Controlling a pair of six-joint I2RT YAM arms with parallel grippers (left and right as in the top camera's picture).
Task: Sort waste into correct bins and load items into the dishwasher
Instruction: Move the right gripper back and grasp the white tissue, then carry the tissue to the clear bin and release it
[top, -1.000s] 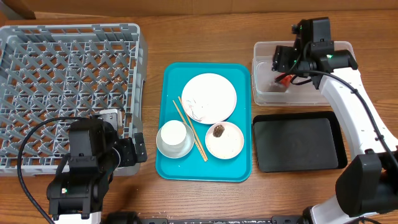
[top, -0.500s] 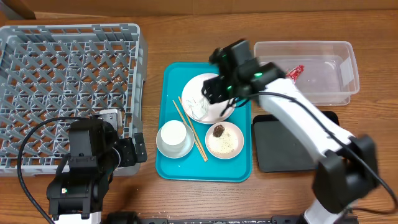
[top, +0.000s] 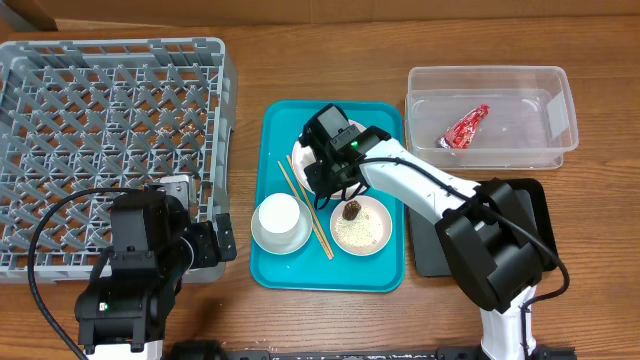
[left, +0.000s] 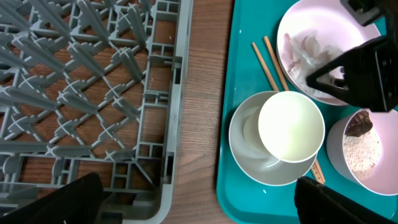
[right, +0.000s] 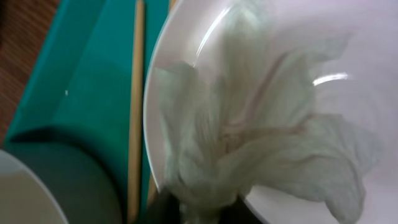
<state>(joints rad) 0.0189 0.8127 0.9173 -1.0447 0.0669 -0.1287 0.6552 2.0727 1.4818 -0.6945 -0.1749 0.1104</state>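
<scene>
1. The right gripper (top: 322, 168) hangs low over the big white plate (left: 323, 25), which sits at the back of the teal tray (top: 385, 275).
2. In the right wrist view, a crumpled white tissue (right: 249, 143) lies on that plate. Its lower end runs down between the dark jaws at the bottom edge. The jaws touch or nearly touch it, but it cannot be told whether they are clenched on it.
3. The left gripper (left: 198, 186) hovers above the tabletop between the grey rack (top: 100, 130) and the teal tray. Its jaws are spread wide and hold nothing.
4. A white cup (left: 291, 127) stands inside the grey bowl (left: 239, 146) at the front left of the teal tray.
5. Two chopsticks (left: 267, 62) lie slanted between the bowl and the plates.
6. The small plate (left: 373, 180) carries rice (left: 364, 149) and a brown lump (left: 359, 123).
7. The red-and-white wrapper (top: 466, 127) lies in the clear tub (top: 490, 70), with the black tray (top: 420, 230) just in front of the tub.
</scene>
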